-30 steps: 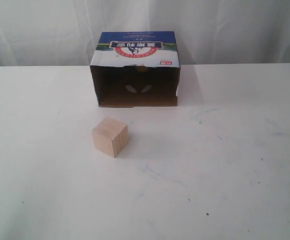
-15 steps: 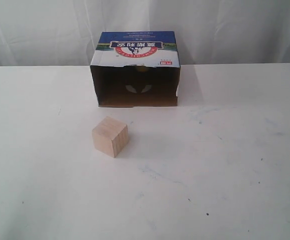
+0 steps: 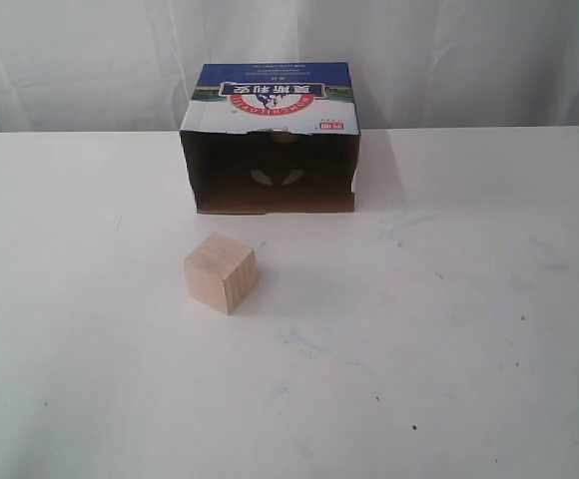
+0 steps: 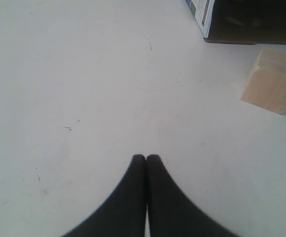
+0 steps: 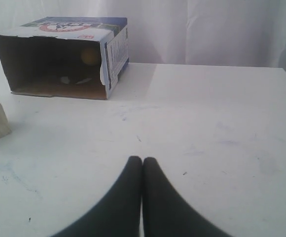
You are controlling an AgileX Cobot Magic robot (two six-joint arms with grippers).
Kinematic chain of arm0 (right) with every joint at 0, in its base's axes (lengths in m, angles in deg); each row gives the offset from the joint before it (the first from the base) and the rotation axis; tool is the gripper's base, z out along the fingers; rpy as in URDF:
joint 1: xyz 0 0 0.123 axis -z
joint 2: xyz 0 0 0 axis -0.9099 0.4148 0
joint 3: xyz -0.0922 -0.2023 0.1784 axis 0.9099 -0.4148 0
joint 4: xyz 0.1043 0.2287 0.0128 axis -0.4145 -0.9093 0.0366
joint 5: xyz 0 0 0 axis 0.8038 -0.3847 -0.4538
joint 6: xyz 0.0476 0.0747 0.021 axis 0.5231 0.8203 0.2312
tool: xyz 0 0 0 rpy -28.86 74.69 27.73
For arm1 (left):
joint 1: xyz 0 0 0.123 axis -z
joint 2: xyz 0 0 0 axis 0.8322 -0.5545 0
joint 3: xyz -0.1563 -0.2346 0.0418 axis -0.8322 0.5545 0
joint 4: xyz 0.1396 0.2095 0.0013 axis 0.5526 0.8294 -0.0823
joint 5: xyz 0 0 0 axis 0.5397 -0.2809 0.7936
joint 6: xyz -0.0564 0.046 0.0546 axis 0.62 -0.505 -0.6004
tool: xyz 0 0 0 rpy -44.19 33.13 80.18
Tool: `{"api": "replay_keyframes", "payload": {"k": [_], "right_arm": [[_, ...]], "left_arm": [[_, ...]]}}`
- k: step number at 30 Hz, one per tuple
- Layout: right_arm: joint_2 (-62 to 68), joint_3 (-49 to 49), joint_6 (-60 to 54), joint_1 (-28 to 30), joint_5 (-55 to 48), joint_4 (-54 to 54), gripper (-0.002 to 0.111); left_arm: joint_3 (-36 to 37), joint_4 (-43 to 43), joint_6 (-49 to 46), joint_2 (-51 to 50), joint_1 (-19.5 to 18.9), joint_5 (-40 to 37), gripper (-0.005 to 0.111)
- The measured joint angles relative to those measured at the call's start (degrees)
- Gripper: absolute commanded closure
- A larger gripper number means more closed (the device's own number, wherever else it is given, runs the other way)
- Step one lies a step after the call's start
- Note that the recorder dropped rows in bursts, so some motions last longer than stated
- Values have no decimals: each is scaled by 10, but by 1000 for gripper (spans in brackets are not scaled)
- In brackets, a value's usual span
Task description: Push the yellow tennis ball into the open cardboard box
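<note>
Yellow tennis ball [image 5: 89, 56]: position?
— Inside the open cardboard box [image 3: 270, 95], far back in its dark interior.
Other elements, left to right?
— Left gripper [image 4: 146, 158], fingers pressed together, empty; wooden cube [image 3: 220, 271] on the white table [image 3: 469, 349], apart from the box mouth; right gripper [image 5: 142, 160], likewise clenched, empty.

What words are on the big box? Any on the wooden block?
"莫斯利安" (probably): upside-down white characters on the blue banner of the cardboard box.
The small red tag at the box top's edge: too small to read.
Print on the side panel: blurred.
The wooden block: no writing.
</note>
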Motion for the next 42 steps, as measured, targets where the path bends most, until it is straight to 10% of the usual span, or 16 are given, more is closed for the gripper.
{"api": "replay_keyframes", "payload": {"k": [42], "right_arm": [[0,0,-14,0,-6,0,108]], "left_arm": [[0,0,0,0,0,0,107]]}}
